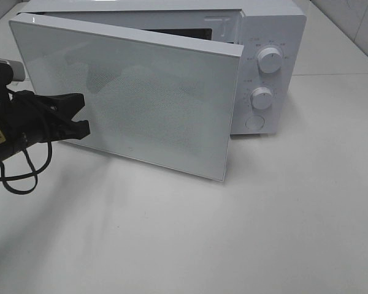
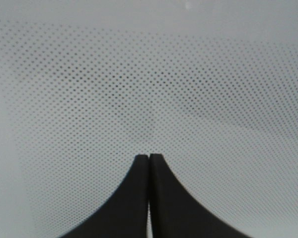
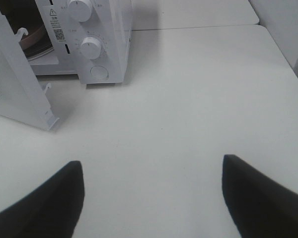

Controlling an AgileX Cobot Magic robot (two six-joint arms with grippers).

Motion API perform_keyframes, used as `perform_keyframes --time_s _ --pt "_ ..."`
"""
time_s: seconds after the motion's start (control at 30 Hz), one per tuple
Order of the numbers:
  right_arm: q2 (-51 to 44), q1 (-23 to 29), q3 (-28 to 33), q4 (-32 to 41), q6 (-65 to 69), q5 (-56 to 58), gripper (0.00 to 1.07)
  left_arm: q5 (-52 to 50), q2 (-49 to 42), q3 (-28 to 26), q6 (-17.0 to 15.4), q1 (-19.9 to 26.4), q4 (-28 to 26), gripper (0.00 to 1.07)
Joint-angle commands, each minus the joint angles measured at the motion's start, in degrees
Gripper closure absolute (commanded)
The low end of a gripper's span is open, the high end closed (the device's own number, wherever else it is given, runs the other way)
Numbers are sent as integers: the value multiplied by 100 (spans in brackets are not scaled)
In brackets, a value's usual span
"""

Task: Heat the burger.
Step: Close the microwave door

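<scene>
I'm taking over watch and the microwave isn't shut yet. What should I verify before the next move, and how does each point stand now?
1. Microwave door closed: not ok, it stands partly open.
2. Left tool ready to push: ok, shut and pointed at the door's outer face; whether it touches, cannot tell.
3. Right tool out of the way: ok, open, empty, over bare table away from the door.
4. Burger inside: cannot tell; only a curved rim shows in the cavity.
5. Dials reachable: ok, both uncovered; their settings, cannot tell.
</scene>
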Motion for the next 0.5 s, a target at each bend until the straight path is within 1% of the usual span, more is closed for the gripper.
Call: perform_keyframes --time_s 0.03,0.13,0.17,0.2,0.23,0.27,0.3,0.33,0.4,0.43,0.47,0.5 --pt "-166 -29 6 -29 0 -34 31 -57 -17 -52 11 -195 -424 107" --pt "-166 -29 6 -29 0 -34 31 -57 -17 -63 11 -241 -504 107" --pt "-166 -29 6 -29 0 -34 31 -63 11 -120 17 -338 -670 107" --pt "-166 -29 6 -29 0 -34 31 -52 52 -218 103 -447 -819 107" --pt "-166 -29 6 -29 0 -34 31 -52 52 -218 103 -447 -819 107" --pt "-166 -29 6 -29 0 -34 31 -57 86 -269 166 -493 -882 107" --pt "-166 -29 6 -29 0 -34 31 -34 126 -407 384 -590 -922 107" --pt "-166 -29 6 -29 0 -34 31 -34 126 -407 384 -590 -922 107" --pt "-166 -29 6 -29 0 -34 31 -6 212 -607 642 -705 -985 107" --pt "-166 -29 6 -29 0 -34 31 -6 212 -607 642 -705 -985 107" --pt "-166 -29 6 -29 0 -34 31 29 281 -745 756 -796 -1123 107" --pt "-166 -29 6 -29 0 -34 31 29 281 -745 756 -796 -1123 107"
